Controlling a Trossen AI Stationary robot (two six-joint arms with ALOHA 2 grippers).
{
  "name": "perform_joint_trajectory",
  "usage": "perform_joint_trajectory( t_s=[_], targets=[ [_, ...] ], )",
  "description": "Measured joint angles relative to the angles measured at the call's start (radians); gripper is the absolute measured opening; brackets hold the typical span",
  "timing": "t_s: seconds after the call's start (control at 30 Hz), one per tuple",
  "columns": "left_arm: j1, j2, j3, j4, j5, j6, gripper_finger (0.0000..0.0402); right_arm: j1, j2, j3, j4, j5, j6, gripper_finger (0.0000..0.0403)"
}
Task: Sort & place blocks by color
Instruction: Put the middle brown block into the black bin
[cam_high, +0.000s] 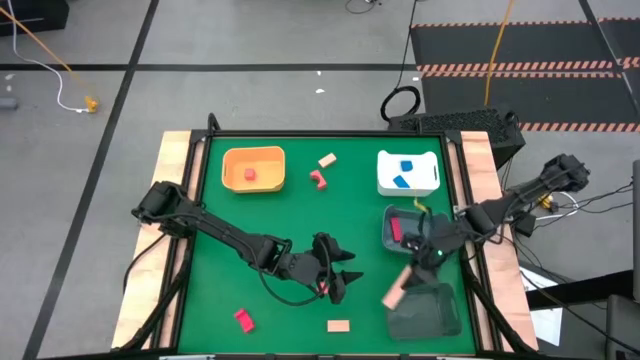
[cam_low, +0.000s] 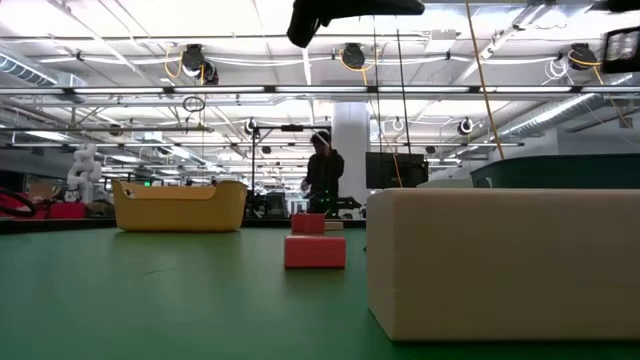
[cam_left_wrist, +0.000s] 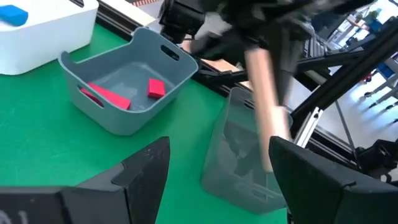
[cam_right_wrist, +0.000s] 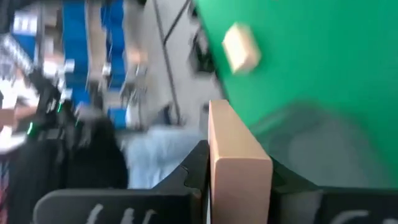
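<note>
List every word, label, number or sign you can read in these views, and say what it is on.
None can be read.
Blocks, trays, table and arms: no lettering shows.
Green-lit sign in the room behind the orange tray: too small to read.

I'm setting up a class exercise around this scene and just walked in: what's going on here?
Two robot arms are sorting coloured blocks into trays. The right gripper holds a tan bar above the clear bin at the table's near right corner. The left gripper hovers open over mid-table, empty. Red blocks already lie in the grey tray and orange tray, blue ones in the white tray. A few red and tan blocks remain loose on the green mat.
</note>
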Motion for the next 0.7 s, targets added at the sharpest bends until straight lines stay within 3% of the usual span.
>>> perform_joint_trajectory(
  t_s=[0.23,0.47,0.7],
  targets=[
    [0.013,0.0,0.0,0.002,0.0,0.006,0.0273,0.146,0.002,0.0,-0.047,-0.033,0.104,0.0048],
    [0.037,0.0,0.0,0.003,-0.001,-0.017,0.0273,0.224,0.002,0.0,-0.208,0.044,0.169,0.0053],
    [0.051,0.0,0.0,-0.006,-0.001,-0.018,0.0273,0.242,0.002,0.0,-0.208,0.072,0.149,0.0104]
  ],
)
